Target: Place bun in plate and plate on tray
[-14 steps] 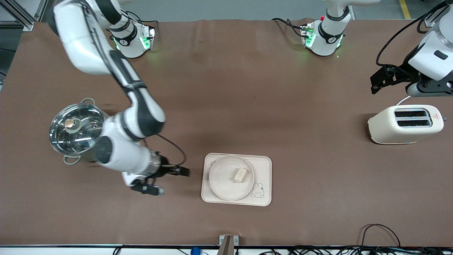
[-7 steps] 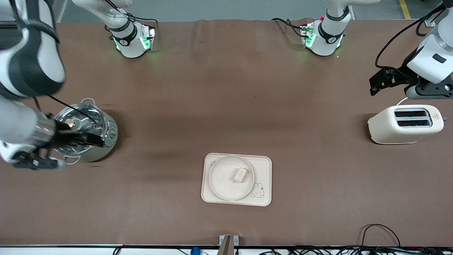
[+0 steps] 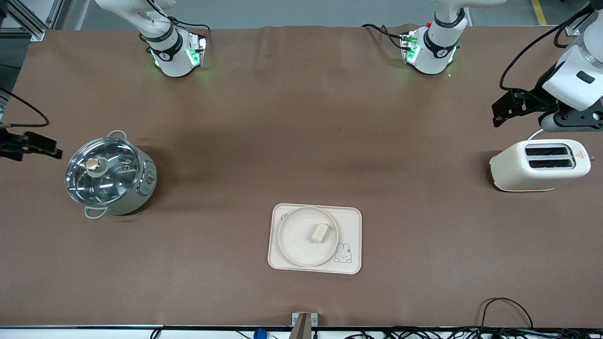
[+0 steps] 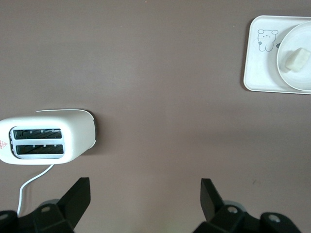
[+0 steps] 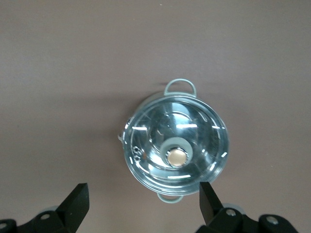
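The bun (image 3: 320,232) lies in the round plate (image 3: 296,238). The plate sits on the rabbit tray (image 3: 351,220), near the front camera at mid table. My right gripper (image 3: 29,144) is open and empty, up in the air at the right arm's end of the table, beside the pot. Its wrist view shows its open jaws (image 5: 143,201) over the cloth by the pot (image 5: 176,145). My left gripper (image 3: 512,107) is open and empty, over the cloth just above the toaster. Its wrist view (image 4: 145,199) shows the tray (image 4: 256,73), plate (image 4: 299,81) and bun (image 4: 297,59).
A steel pot with a glass lid (image 3: 110,175) stands toward the right arm's end. A cream toaster (image 3: 539,165) stands toward the left arm's end, and also shows in the left wrist view (image 4: 46,141). Brown cloth covers the table.
My right arm has swung away from beside the tray, past the pot, out to the right arm's end of the table. The left arm, plate, bun and tray have stayed put.
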`<state>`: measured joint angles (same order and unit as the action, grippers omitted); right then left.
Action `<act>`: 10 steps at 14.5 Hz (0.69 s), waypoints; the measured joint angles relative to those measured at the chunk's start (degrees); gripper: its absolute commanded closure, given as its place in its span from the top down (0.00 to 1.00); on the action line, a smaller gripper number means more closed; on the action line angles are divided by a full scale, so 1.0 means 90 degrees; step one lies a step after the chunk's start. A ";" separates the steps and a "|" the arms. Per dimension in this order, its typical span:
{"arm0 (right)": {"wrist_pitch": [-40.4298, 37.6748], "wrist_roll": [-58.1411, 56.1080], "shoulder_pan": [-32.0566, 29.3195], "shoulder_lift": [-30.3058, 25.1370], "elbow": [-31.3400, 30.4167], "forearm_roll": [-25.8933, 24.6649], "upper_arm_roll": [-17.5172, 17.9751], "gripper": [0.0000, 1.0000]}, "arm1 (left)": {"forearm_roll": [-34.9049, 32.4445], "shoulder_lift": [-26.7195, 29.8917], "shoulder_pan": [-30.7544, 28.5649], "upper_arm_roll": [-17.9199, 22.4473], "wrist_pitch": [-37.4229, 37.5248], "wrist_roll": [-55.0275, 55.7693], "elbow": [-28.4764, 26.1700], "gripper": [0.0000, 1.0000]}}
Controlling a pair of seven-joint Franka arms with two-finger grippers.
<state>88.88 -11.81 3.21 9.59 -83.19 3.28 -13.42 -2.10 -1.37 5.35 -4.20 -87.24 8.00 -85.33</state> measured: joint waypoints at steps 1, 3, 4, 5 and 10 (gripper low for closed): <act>-0.0016 -0.0014 0.0131 -0.0113 -0.0088 0.0000 -0.0181 1.00 | 0.0000 0.0000 0.0000 0.0000 0.0000 0.0000 0.0001 1.00; -0.0020 -0.0014 0.0358 -0.0318 -0.0255 -0.0001 -0.0399 1.00 | 0.0000 0.0000 0.0000 0.0000 0.0000 0.0000 0.0002 1.00; -0.0021 -0.0013 0.0410 -0.0403 -0.0306 -0.0001 -0.0410 1.00 | 0.0000 0.0000 0.0000 0.0000 0.0000 0.0000 0.0001 1.00; -0.0021 -0.0005 0.0456 -0.0488 -0.0348 -0.0001 -0.0409 1.00 | 0.0000 0.0000 0.0000 0.0000 0.0000 0.0000 0.0002 1.00; -0.0028 0.0148 0.0220 -0.0993 -0.0681 -0.0005 0.0158 1.00 | 0.0000 0.0000 -0.0023 0.0018 0.0000 0.0000 0.0003 1.00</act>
<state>88.63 -10.47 5.19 0.65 -89.32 3.23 -12.00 -2.10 -1.37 5.13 -4.04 -87.24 8.00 -85.30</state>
